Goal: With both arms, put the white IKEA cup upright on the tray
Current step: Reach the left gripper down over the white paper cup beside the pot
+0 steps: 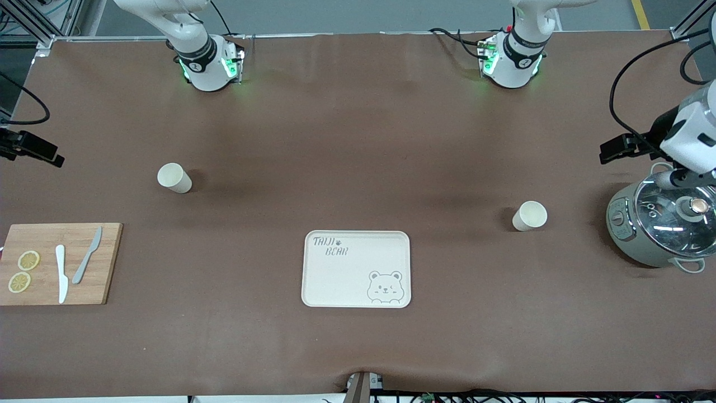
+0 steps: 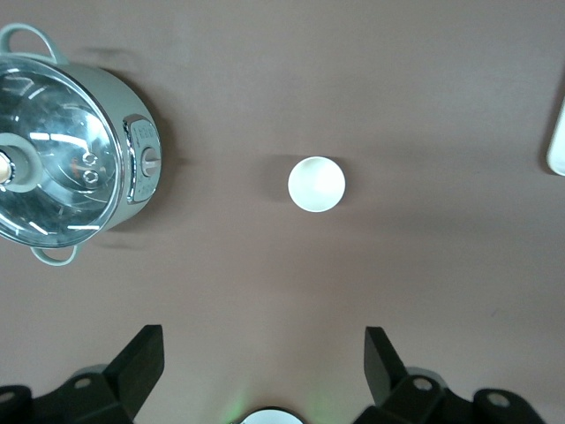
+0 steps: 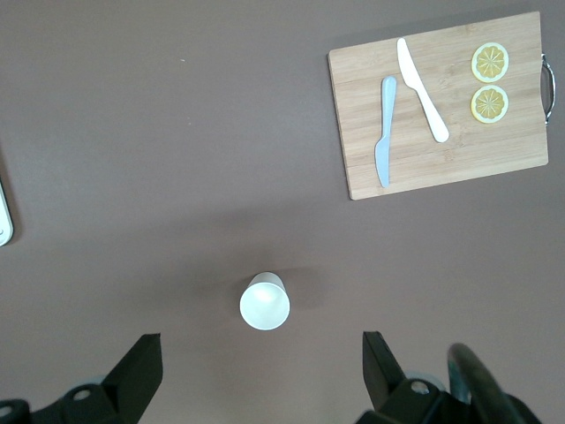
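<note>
Two white cups stand upright on the brown table. One cup (image 1: pixel 174 178) is toward the right arm's end and also shows in the right wrist view (image 3: pixel 265 302). The other cup (image 1: pixel 530 215) is toward the left arm's end and also shows in the left wrist view (image 2: pixel 316 184). The cream-white bear tray (image 1: pixel 356 268) lies empty between them, nearer the front camera. My left gripper (image 2: pixel 263 340) is open and empty, high above the table near its cup. My right gripper (image 3: pixel 262 346) is open and empty, high above the table near its cup.
A grey-green pot with a glass lid (image 1: pixel 660 229) stands at the left arm's end, beside that cup. A wooden cutting board (image 1: pixel 59 263) with two knives and two lemon slices lies at the right arm's end.
</note>
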Motion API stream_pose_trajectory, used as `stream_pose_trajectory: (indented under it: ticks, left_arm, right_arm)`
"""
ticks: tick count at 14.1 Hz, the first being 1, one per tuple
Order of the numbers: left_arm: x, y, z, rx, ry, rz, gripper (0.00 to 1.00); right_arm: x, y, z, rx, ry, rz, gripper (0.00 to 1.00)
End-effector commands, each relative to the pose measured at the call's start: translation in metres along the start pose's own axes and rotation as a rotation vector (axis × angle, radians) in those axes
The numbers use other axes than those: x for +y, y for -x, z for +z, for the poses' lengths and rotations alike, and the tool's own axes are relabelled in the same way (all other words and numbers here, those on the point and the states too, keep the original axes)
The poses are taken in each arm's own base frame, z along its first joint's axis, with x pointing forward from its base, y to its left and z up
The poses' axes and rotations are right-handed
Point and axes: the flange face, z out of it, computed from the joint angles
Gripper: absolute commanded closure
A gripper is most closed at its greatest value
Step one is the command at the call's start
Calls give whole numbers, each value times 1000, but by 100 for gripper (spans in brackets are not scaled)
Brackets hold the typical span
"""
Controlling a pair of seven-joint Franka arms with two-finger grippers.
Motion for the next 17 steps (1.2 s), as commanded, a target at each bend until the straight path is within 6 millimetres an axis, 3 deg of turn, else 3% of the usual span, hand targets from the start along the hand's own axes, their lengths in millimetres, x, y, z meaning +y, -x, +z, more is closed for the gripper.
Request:
stream_pose_trajectory:
  ticks: [1,3,5,7,9,11,15,17]
  left_arm:
    - [9,-18,35,-9,11,-39,0]
    - [19,-27,77,12,15,-64,0]
    - [30,-30,128,35,19,-73,0]
    - [50,-23,175,44,11,-90,0]
    - [50,-19,211,42,12,-97,0]
    - [46,-18,237,66,23,-107,0]
    - [25,-34,284,55,40,-148,0]
    - [11,-39,293,48,43,-171,0]
  right_arm:
    - [3,-10,14,-22,0,14,0]
    - [4,-23,30,-52,20,18,0]
    - [12,-26,34,-55,20,30,0]
    - [15,-31,46,-78,25,35,0]
    - [16,-38,59,-93,31,37,0]
    - [18,-44,70,-110,30,46,0]
    - [24,-43,74,-125,21,56,0]
    - [25,-43,80,-138,26,56,0]
